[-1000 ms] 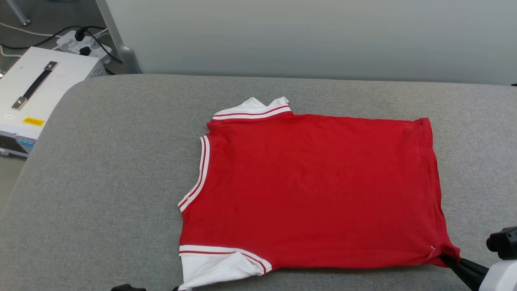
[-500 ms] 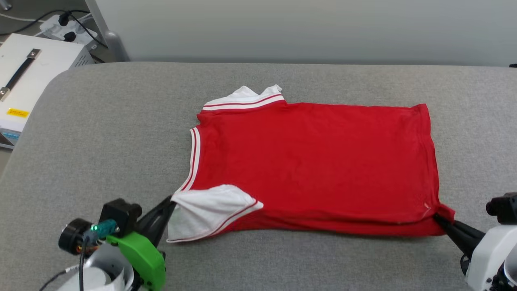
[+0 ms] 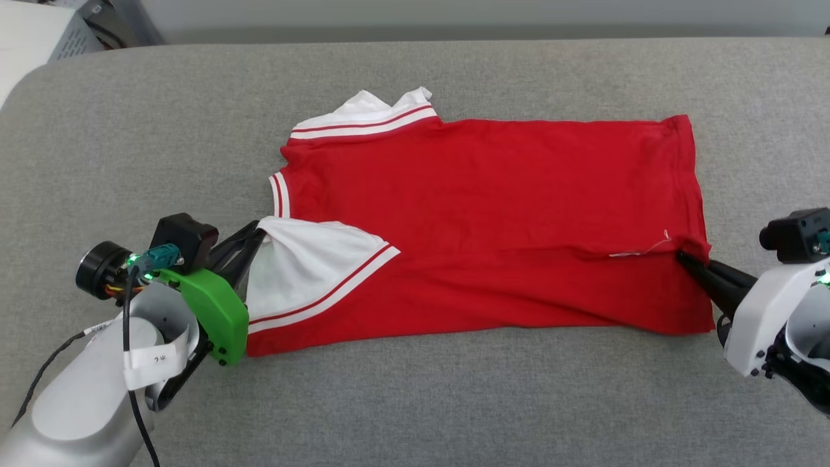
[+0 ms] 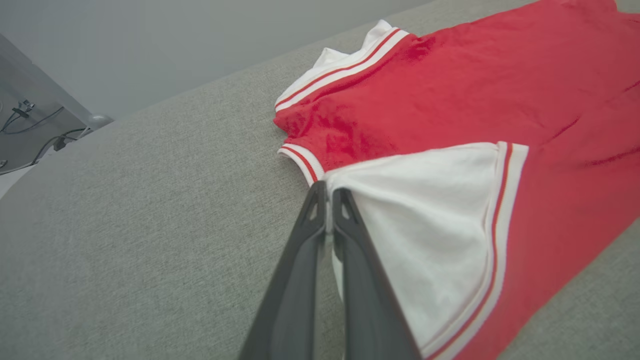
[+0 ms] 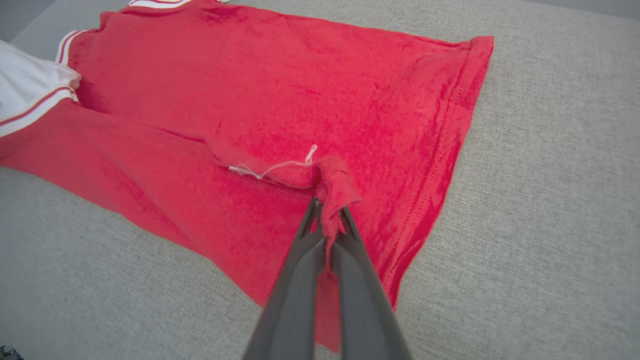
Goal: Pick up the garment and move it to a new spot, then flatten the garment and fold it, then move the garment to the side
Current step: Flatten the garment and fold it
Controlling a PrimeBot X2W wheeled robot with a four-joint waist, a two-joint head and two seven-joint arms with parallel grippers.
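Toward the near edge of the grey padded bench (image 3: 421,402), on the robot's left, the left gripper (image 3: 257,228) is pinched tight on the corner of the white sleeve (image 3: 311,259) of the garment (image 3: 493,188). This sleeve lies turned over onto the red body. On the right side, the right gripper (image 3: 685,257) is clamped on a bunched bit of the red hem corner, with a loose white thread (image 3: 639,248) just beside its tips. A fold line runs across the red cloth between the two grips. The garment lies across the bench's middle, plain red side up, collar toward the left edge and hem toward the right. Its other white sleeve (image 3: 366,110) juts toward the far edge. Beyond the far left corner stands a white box (image 3: 26,32).
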